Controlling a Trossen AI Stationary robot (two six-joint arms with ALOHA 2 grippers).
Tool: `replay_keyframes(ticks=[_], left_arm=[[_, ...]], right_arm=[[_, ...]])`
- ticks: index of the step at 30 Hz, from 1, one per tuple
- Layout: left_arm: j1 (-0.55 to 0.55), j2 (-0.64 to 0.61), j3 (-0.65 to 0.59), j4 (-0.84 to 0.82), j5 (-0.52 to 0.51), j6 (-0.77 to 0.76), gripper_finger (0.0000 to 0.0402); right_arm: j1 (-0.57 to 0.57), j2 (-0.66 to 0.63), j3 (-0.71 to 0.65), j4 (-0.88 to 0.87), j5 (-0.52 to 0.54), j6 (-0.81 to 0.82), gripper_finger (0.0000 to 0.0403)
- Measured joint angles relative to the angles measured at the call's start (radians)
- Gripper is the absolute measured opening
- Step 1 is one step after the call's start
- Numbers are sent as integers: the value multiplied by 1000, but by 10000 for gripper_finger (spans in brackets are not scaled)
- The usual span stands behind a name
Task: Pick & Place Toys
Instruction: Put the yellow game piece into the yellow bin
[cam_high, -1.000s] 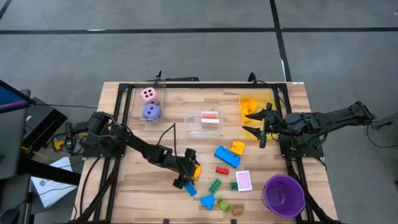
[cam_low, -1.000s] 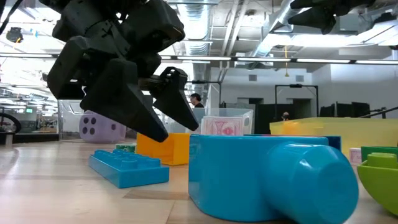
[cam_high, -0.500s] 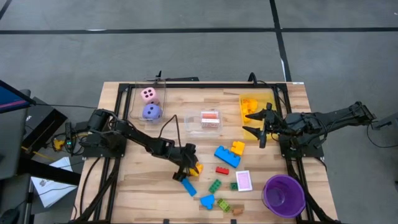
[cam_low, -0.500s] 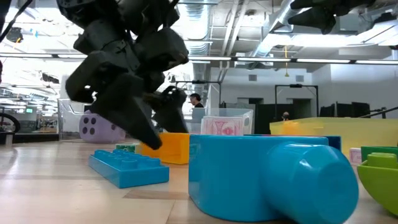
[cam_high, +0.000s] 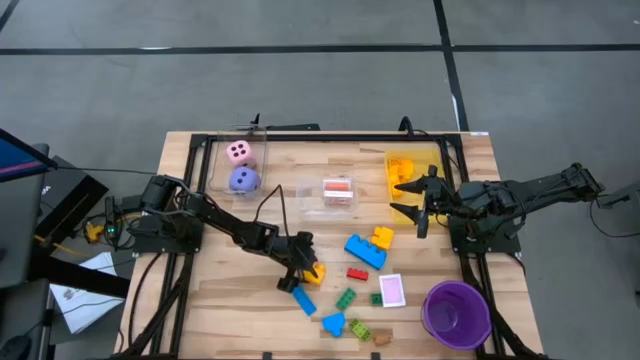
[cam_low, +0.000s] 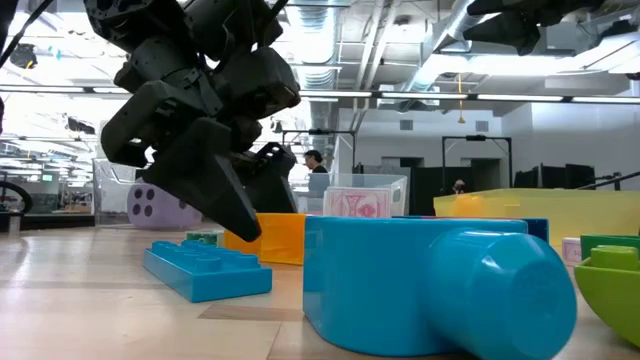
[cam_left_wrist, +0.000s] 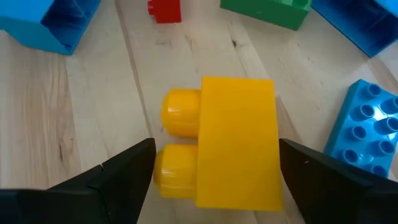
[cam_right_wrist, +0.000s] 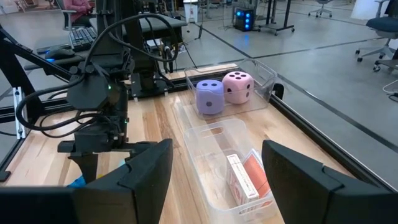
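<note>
Near the middle of the pale wooden slat table (cam_high: 240, 300), I have the left gripper (cam_high: 300, 272) lowered over a yellow plastic building brick (cam_left_wrist: 233, 144) with two round studs on one end. My left wrist view shows a dark finger on either side of the brick, each with no bare wood showing between its tip and the plastic, but the jaws stand wide and hold nothing. From the low view the fingers (cam_low: 225, 195) slope down in front of that brick, and I cannot tell whether their tips touch the wood.

Relative to the yellow brick: a flat blue studded brick (cam_high: 304, 300) lies just beside it toward the front edge, a small red brick (cam_high: 357, 273) sits near it on the right, and a long blue brick (cam_high: 365, 251) lies beyond that. Two green bricks (cam_high: 345, 298) are near the red one.

Well apart from the yellow brick, my right gripper (cam_high: 418, 206) hovers beside the yellow see-through bin (cam_high: 410, 165), fingers apart and empty. Toward the far left corner, a pink dotted die (cam_high: 239, 152) and a purple dotted die (cam_high: 244, 180) sit inside a clear bin.
</note>
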Motion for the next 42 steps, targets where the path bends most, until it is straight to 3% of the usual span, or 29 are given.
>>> replay_keyframes(ticks=[13,21,25,31,36,42], left_arm=[[-3,0,-17,3,-3,-75,263],[3,0,-19,151,-2,-132,265],[18,0,-19,280,52,-183,266],[45,0,-19,430,129,-293,266],[45,0,-19,488,185,-334,266],[49,0,-18,519,188,-398,267]], right_arm=[[0,2,0,-9,-16,-15,240],[37,46,0,52,-148,-132,240],[115,140,0,200,-222,-284,240],[204,332,28,402,-138,-488,240],[222,524,171,377,-81,-523,240],[241,756,424,118,-74,-473,240]])
